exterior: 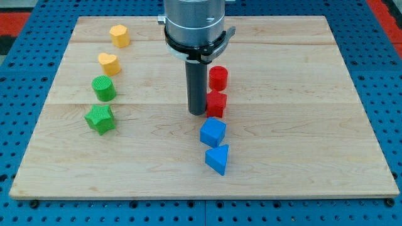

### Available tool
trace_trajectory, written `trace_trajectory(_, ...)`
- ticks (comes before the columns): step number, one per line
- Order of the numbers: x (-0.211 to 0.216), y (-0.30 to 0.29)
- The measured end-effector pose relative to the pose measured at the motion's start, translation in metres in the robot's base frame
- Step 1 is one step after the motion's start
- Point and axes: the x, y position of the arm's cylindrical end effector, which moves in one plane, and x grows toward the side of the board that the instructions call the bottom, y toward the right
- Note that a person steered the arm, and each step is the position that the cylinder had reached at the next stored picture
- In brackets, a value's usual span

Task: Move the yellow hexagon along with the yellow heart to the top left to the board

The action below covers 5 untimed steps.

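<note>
The yellow hexagon (119,36) sits near the board's top left. The yellow heart (108,63) lies just below it. My tip (197,112) rests on the board near the middle, far to the right of both yellow blocks, right beside the left side of a red star-like block (217,103); I cannot tell if they touch.
A green cylinder (104,88) and a green star (100,118) lie below the yellow heart. A red cylinder (218,78) is above the red star-like block. A blue cube (213,132) and a blue triangle (218,159) lie below my tip. The wooden board (314,94) sits on a blue pegboard.
</note>
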Motion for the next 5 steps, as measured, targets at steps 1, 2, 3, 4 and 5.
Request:
trace_trajectory(1, 0.0, 0.0)
trace_trajectory(2, -0.02, -0.002)
trace_trajectory(3, -0.037, -0.045)
trace_trajectory(4, -0.042, -0.051)
trace_trajectory(5, -0.042, -0.049)
